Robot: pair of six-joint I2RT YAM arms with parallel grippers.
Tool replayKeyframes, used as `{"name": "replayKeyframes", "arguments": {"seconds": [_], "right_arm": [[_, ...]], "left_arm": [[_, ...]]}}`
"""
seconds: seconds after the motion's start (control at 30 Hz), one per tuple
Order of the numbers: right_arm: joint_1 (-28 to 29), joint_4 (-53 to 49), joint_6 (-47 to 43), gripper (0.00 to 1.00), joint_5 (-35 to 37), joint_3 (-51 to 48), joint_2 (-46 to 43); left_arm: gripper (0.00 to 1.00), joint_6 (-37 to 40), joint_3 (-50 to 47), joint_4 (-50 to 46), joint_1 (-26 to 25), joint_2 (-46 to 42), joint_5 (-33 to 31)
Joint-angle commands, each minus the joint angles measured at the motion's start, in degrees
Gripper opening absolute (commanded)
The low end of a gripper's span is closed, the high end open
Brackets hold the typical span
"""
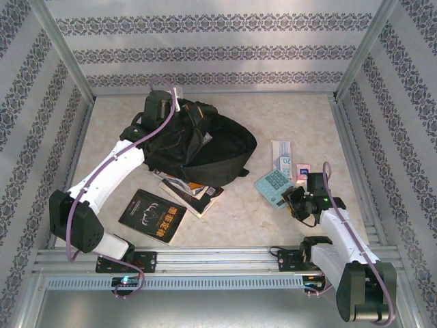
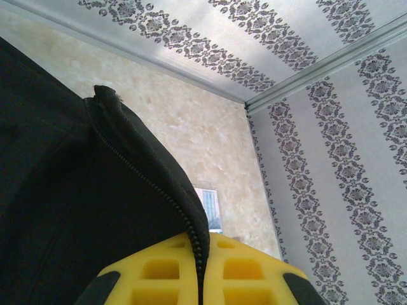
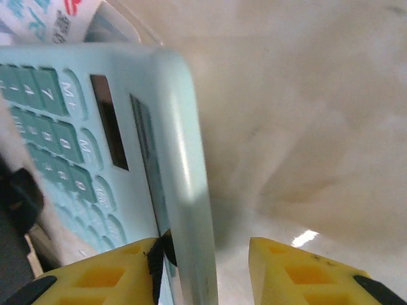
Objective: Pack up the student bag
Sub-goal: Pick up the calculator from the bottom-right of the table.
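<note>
My left claw (image 1: 161, 104) clamped shut on the zipper edge of the student bag (image 1: 205, 147), bag lying far left of centre, my right claw (image 1: 295, 199) part open astride the teal calculator (image 1: 274, 184) edge, one pad touching, the other clear of it

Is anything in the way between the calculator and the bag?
Nothing visible. Bare table lies between the calculator and the bag. The books sit off to the side, by the bag's near edge.
</note>
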Motion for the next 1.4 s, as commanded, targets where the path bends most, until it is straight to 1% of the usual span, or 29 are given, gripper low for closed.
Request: {"name": "replayKeyframes", "arguments": {"seconds": [0.0, 0.03, 0.17, 0.27, 0.43, 0.53, 0.67, 0.73, 0.8, 0.87, 0.97, 1.1, 1.13, 1.23, 1.37], "right_arm": [[-0.83, 5.69, -1.81, 0.4, -0.73, -1.61, 0.35], [-0.99, 6.39, -1.96, 0.38, -0.82, -2.42, 0.52], [-1.25, 10.51, -2.95, 0.24, -1.07, -2.88, 1.93], [-1.44, 12.45, -3.56, 0.15, -1.57, -2.82, 2.86], [-1.45, 12.57, -4.16, 0.05, -2.15, -2.34, 2.41], [-1.43, 10.27, -4.87, 0.03, -1.88, -1.48, 1.23], [-1.28, 6.06, -5.4, 0.01, -1.33, 3.67, -2.72], [-0.92, 4.75, -7.1, 0.02, -2.66, 6.71, -2.68], [-0.03, 0.41, -10.2, 0.01, -3.06, 11.87, -1.3], [1.68, -2.99, -13.1, 0.0, -2.27, 16.52, -0.56], [6.99, -10.32, -17.48, 0.0, 3.33, 25.1, 1.27], [13.74, -13.96, -20.62, 0.0, 9.12, 33.64, 4.18], [14.64, -14.04, -20.71, 0.0, 9.96, 35.56, 4.84], [16.64, -14.01, -21.14, 0.0, 10.56, 41.37, 8.15], [19.46, -15.02, -22.72, 0.0, 8.77, 49.9, 14.66]], "left_arm": [[0.0, -0.16, 0.4, 3.82, -0.32, 0.56, 1.19], [0.0, -0.15, 0.39, 3.81, -0.29, 0.56, 1.27], [0.0, -0.3, 0.31, 4.1, -0.25, 0.82, 1.51], [0.0, -0.33, 0.31, 4.22, -0.25, 0.82, 1.62], [0.0, 0.05, 0.22, 3.96, -0.26, 0.36, 1.52], [0.0, 0.65, 0.47, 3.36, -0.27, 0.08, 1.3], [0.0, 1.21, 1.17, 2.75, -0.25, -0.22, 1.01], [0.0, 1.38, 1.6, 2.44, -0.26, -0.39, 1.08], [0.0, 1.65, 2.16, 1.89, -0.25, -0.55, 1.11], [0.0, 2.12, 2.62, 1.54, -0.28, -0.73, 1.27], [0.0, 2.83, 3.65, 0.34, -0.25, -1.1, 1.1], [0.0, 3.87, 6.24, -3.05, -0.16, -1.49, -0.23], [0.0, 3.82, 7.36, -4.73, -0.16, -1.39, -0.9], [0.0, 3.82, 11.45, -9.98, -0.17, -0.2, -3.15], [0.0, 6.17, 15.89, -13.48, -0.02, 1.2, -1.81]]}}
